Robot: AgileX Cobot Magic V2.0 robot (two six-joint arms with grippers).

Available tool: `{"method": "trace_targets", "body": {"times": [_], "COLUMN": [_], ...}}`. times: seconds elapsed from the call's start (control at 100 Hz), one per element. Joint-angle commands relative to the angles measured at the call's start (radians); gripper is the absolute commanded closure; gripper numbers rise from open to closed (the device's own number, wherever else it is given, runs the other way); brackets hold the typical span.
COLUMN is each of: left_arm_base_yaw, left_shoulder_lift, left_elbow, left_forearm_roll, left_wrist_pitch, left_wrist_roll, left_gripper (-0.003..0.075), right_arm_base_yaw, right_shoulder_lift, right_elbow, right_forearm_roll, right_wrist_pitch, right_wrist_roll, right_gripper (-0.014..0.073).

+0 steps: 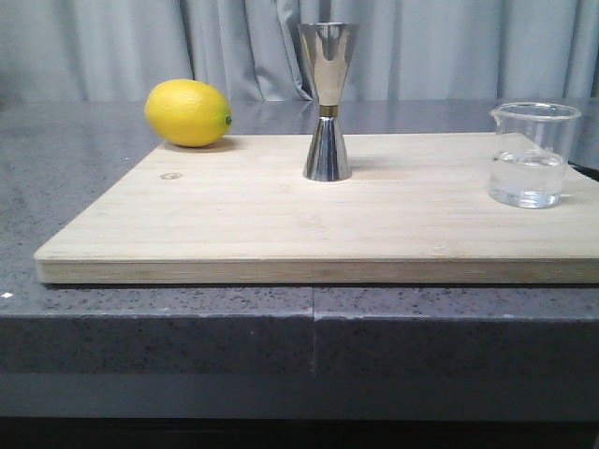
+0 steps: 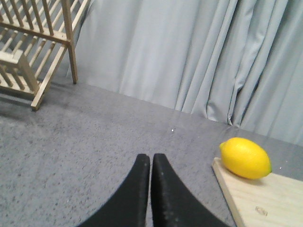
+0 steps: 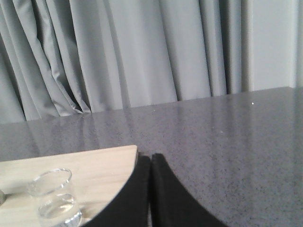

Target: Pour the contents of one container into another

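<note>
A small clear glass beaker point(image 1: 533, 154) holding some clear liquid stands upright at the right end of the wooden board point(image 1: 243, 220). The tall shiny steel jigger point(image 1: 327, 101) stands upright at the board's back middle. Neither gripper shows in the front view. My left gripper point(image 2: 151, 158) is shut with nothing in it, over the grey counter left of the board. My right gripper point(image 3: 150, 157) is also shut and empty, hovering off the board's right end point(image 3: 128, 151), with the beaker point(image 3: 54, 197) a short way to its side.
A yellow lemon point(image 1: 188, 112) rests at the board's back left corner, also in the left wrist view point(image 2: 245, 158). A wooden rack point(image 2: 35, 42) stands on the grey counter point(image 1: 56, 168) far to the left. Grey curtains point(image 1: 122, 47) hang behind the counter.
</note>
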Motion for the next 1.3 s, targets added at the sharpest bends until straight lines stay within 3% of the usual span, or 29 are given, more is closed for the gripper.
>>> {"method": "trace_targets", "body": {"times": [0.0, 0.14, 0.26, 0.43, 0.65, 0.79, 0.96, 1.05, 1.12, 1.29], "left_arm_base_yaw": [-0.009, -0.014, -0.050, -0.129, -0.230, -0.306, -0.397, -0.434, -0.458, -0.513], "left_shoulder_lift": [0.079, 0.237, 0.381, 0.529, 0.649, 0.712, 0.783, 0.817, 0.844, 0.912], "left_elbow": [-0.122, -0.309, -0.453, -0.584, -0.612, -0.612, -0.612, -0.612, -0.612, -0.612], "left_forearm_roll": [-0.013, -0.016, -0.054, -0.099, -0.099, -0.099, -0.099, -0.099, -0.108, -0.135], "left_wrist_pitch": [-0.012, 0.145, 0.246, 0.268, 0.264, 0.238, 0.135, 0.077, 0.041, -0.014], "left_wrist_roll": [-0.007, 0.015, 0.113, 0.231, 0.247, 0.269, 0.296, 0.296, 0.296, 0.303], "left_gripper": [0.0741, 0.0741, 0.0741, 0.0741, 0.0731, 0.0600, 0.0269, 0.0122, 0.0076, 0.0080], "right_arm_base_yaw": [0.005, 0.005, 0.005, 0.005, 0.005, 0.005, 0.005, 0.005, 0.005, 0.005], "right_shoulder_lift": [0.067, 0.186, 0.291, 0.414, 0.482, 0.486, 0.486, 0.486, 0.486, 0.486], "right_elbow": [-0.090, -0.209, -0.315, -0.427, -0.453, -0.453, -0.453, -0.453, -0.453, -0.451], "right_forearm_roll": [0.000, 0.000, 0.000, 0.000, 0.000, 0.000, 0.000, 0.000, 0.000, 0.012], "right_wrist_pitch": [-0.032, 0.053, 0.135, 0.208, 0.203, 0.193, 0.155, 0.144, 0.144, 0.192], "right_wrist_roll": [-0.008, -0.008, -0.008, -0.008, -0.008, -0.008, -0.008, -0.008, -0.008, -0.008], "right_gripper": [0.0662, 0.0662, 0.0662, 0.0662, 0.0635, 0.0505, 0.0217, 0.0105, 0.0064, 0.0062]}}
